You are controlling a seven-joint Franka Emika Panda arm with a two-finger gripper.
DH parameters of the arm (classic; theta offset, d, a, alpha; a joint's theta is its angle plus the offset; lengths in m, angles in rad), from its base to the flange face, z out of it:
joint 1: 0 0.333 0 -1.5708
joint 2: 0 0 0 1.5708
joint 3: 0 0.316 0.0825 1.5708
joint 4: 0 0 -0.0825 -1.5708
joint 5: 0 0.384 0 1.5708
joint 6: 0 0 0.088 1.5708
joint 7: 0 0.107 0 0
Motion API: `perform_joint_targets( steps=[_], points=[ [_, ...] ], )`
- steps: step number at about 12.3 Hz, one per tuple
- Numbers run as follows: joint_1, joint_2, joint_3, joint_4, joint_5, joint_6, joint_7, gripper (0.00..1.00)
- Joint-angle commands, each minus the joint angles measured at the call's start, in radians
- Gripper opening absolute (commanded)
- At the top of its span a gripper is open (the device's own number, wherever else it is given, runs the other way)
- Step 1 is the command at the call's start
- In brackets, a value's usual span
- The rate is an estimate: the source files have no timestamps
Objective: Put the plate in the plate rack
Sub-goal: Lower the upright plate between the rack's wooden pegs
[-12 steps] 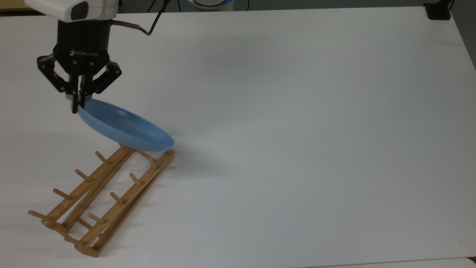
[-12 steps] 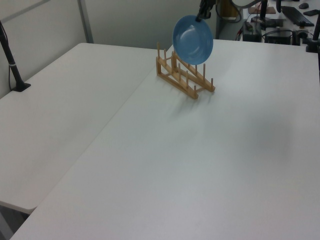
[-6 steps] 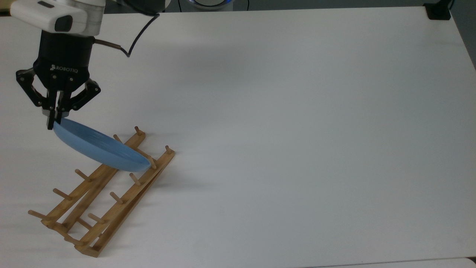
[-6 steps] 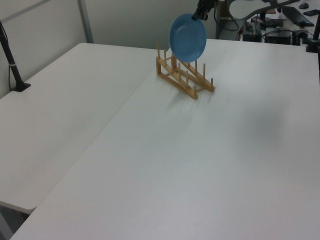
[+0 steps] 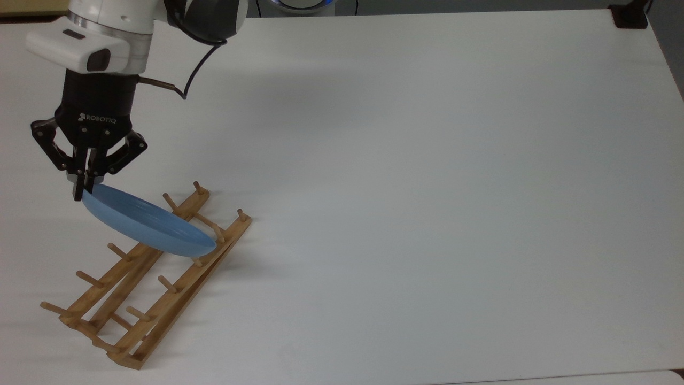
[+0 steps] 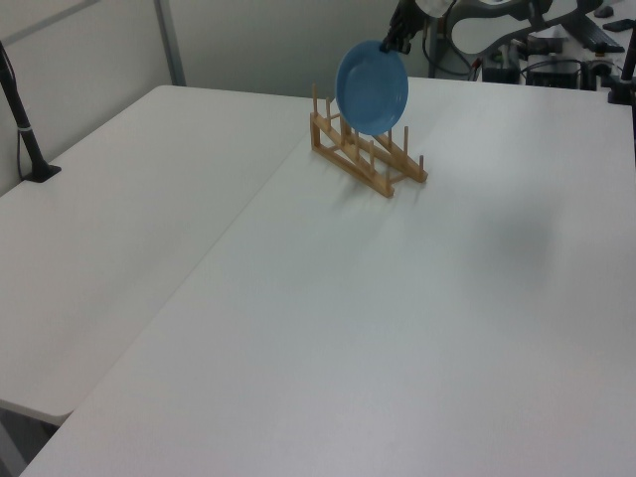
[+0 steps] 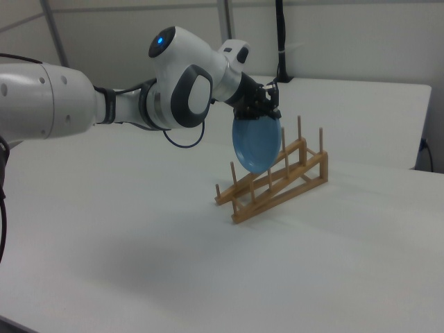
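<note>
Hand on plate rim, above plate rack

"ROBOTIQ" on black gripper body

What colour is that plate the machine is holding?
Plain blue, glossy, no pattern. The plate shows it best in the left view.

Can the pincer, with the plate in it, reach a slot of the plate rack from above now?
Probably yes. The pincer holds the plate by its rim, on edge, just over the plate rack, and nothing stands between them.
</note>
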Motion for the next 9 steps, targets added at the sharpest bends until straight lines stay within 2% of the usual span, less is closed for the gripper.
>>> perform_joint_targets(
  steps=[1, 6, 7, 8, 9],
  points=[
    [0.012, -0.014, -0.012, -0.059, -0.018, 0.071, -0.029, 0.0],
    [0.017, -0.018, -0.012, -0.109, -0.02, 0.103, -0.052, 0.0],
    [0.017, -0.02, -0.012, -0.114, -0.02, 0.103, -0.057, 0.04],
    [0.015, -0.021, -0.012, -0.119, -0.02, 0.103, -0.057, 0.43],
    [0.017, -0.024, -0.012, -0.123, -0.018, 0.103, -0.049, 0.71]
  ],
)
